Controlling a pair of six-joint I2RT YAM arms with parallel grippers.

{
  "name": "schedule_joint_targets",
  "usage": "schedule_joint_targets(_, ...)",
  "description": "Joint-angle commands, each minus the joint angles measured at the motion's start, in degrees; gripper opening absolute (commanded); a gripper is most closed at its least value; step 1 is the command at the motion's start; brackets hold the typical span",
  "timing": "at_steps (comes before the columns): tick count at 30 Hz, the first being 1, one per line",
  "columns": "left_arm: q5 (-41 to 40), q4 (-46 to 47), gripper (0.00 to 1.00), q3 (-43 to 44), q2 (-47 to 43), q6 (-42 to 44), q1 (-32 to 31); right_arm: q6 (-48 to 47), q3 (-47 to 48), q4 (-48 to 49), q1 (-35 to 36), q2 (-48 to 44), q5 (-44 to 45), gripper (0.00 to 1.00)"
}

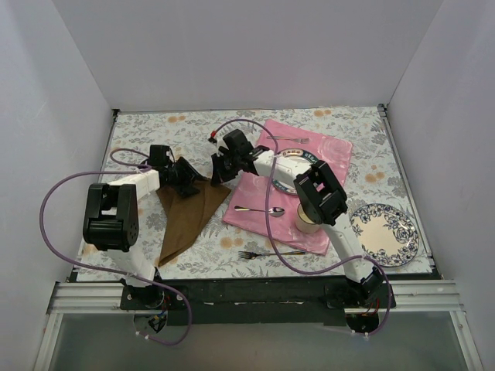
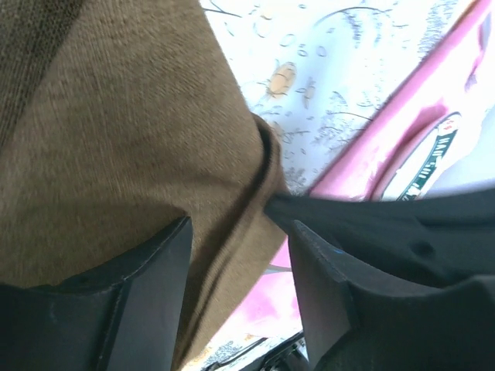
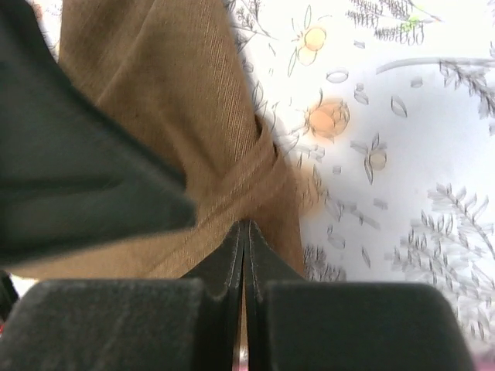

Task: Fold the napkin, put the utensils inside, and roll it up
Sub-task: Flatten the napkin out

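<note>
The dark brown napkin (image 1: 188, 212) lies in a long triangle on the floral table, its far end lifted between both grippers. My right gripper (image 1: 220, 171) is shut, pinching the napkin's corner (image 3: 232, 139) between its fingertips (image 3: 245, 232). My left gripper (image 1: 183, 180) is open; its fingers (image 2: 147, 286) stand apart with the napkin's edge (image 2: 116, 154) lying between them, right beside the right gripper's fingers (image 2: 371, 228). A silver fork (image 1: 271, 253) lies on the table near the front. A spoon (image 1: 259, 209) lies on the pink cloth (image 1: 259, 220).
Another utensil (image 1: 291, 140) lies at the pink cloth's far edge. A cup (image 1: 307, 220) stands on the pink cloth under the right arm. A patterned plate (image 1: 384, 233) sits at the right; a second plate (image 1: 292, 158) lies under the right forearm. White walls enclose the table.
</note>
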Motion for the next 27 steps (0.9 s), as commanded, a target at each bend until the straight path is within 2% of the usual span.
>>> schedule_joint_targets(1,1.96,0.86,0.5,2.54,2.48,1.32,0.24,-0.36,-4.84,2.18,-1.19,-8.33,-0.13,0.01)
schedule_joint_targets(9,4.42,1.47,0.33,3.77,6.62,1.85,-0.12,-0.71,-8.2,2.36,-1.63,-11.15,0.31,0.01)
schedule_joint_targets(12,4.86,2.26,0.3,3.51,6.53,2.03,-0.12,-0.53,-8.47,2.1,-2.06,-11.07,-0.22,0.01)
schedule_joint_targets(14,5.74,2.7,0.26,3.51,6.61,2.03,-0.12,-0.27,-8.47,1.84,-2.07,-11.07,-0.31,0.07)
schedule_joint_targets(15,5.91,2.71,0.25,3.6,6.62,2.2,-0.12,-0.09,-8.47,1.66,-2.24,-10.98,-0.13,0.1)
schedule_joint_targets(16,6.0,2.79,0.24,3.68,6.53,2.29,-0.12,0.08,-8.38,1.66,-2.24,-10.98,0.04,0.17)
schedule_joint_targets(21,5.39,2.88,0.2,3.16,5.04,2.82,-0.03,2.1,-5.92,1.13,-2.24,-8.7,-1.97,0.31)
schedule_joint_targets(22,5.48,3.06,0.19,3.07,5.12,2.91,-0.03,2.37,-5.22,1.13,-2.15,-8.34,-2.24,0.36)
schedule_joint_targets(23,5.56,3.14,0.13,3.16,5.03,2.91,-0.03,2.46,-4.95,1.13,-2.24,-7.99,-2.68,0.37)
schedule_joint_targets(27,6.7,3.49,0.11,3.68,6.17,2.99,-0.03,3.51,-4.69,2.01,-2.24,-6.76,-3.82,0.41)
